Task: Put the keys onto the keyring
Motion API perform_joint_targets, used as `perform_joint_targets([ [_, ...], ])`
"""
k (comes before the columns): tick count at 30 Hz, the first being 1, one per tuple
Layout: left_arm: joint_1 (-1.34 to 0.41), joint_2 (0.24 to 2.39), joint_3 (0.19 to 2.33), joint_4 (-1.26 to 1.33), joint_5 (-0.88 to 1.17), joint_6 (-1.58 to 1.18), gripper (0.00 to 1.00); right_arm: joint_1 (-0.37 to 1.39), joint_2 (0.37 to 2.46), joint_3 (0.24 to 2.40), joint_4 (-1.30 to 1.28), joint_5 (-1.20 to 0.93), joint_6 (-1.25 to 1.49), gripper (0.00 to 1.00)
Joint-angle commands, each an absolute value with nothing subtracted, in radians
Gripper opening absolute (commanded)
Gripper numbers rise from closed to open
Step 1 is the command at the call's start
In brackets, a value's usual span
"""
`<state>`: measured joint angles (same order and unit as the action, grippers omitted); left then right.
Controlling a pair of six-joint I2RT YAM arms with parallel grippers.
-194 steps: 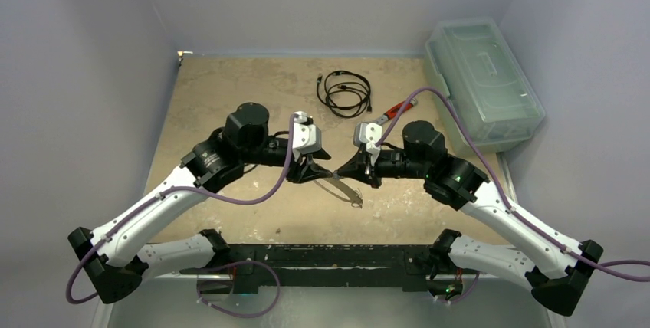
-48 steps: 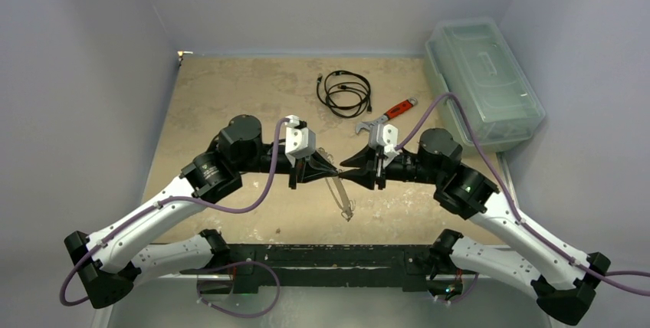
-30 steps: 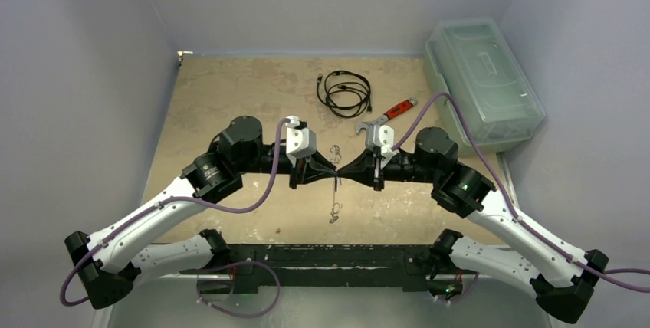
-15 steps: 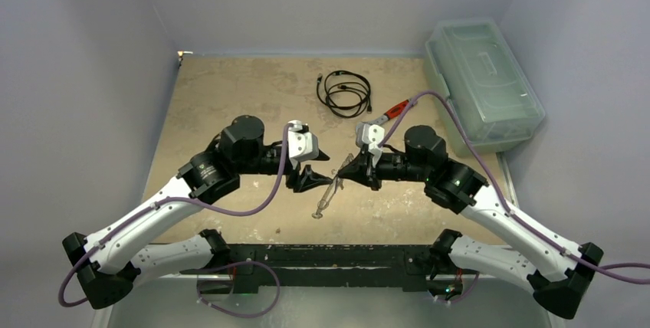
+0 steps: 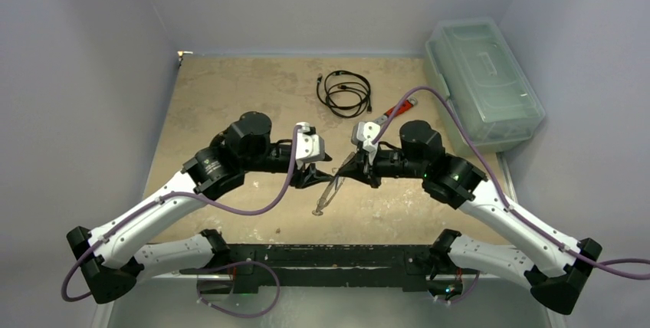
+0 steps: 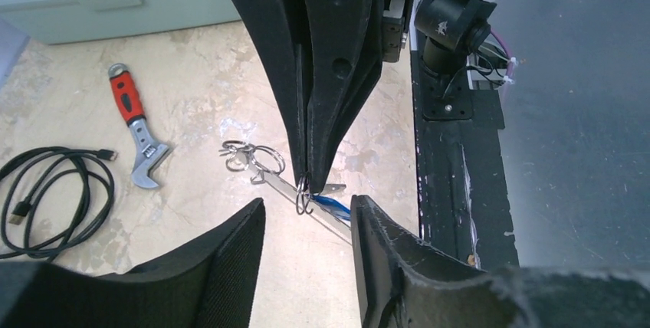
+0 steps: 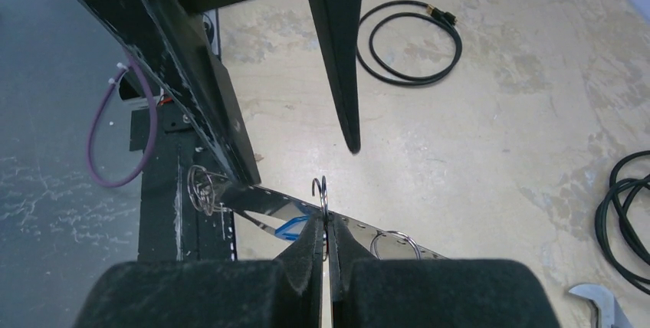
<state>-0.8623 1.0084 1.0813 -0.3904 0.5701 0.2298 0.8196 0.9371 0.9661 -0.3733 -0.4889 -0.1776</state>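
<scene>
Closer now, left gripper [image 6: 306, 205] gapes wide; right gripper [image 7: 328, 224] pinches the keyring [image 7: 264, 204], blue key [image 7: 290, 227] seemingly attached.

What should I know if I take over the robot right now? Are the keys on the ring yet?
Left gripper: open, the keyring just beyond its fingertips, not pinched.
Right gripper: shut on the keyring, at a small wire loop.
Blue key: lying against the keyring beside the right gripper; whether it is threaded on, I cannot tell.
Silver key: I cannot pick it out.
Done: the keyring is in the right gripper's hold.
Left: check the blue key, find the silver one, thread whatever is loose.
</scene>
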Motion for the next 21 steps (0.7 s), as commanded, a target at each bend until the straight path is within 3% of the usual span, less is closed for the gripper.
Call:
perform_joint_targets([
  [1, -0.875, 1.037, 1.107, -0.376, 0.605, 0.255, 0.42, 0.821, 0.941, 1.025, -0.371, -0.512, -0.201, 0.00],
  [21, -0.905, 1.080, 1.095, -0.368, 0.573, 0.271, 0.23, 0.821, 0.953, 1.041, -0.390, -0.564, -0.211, 0.00],
])
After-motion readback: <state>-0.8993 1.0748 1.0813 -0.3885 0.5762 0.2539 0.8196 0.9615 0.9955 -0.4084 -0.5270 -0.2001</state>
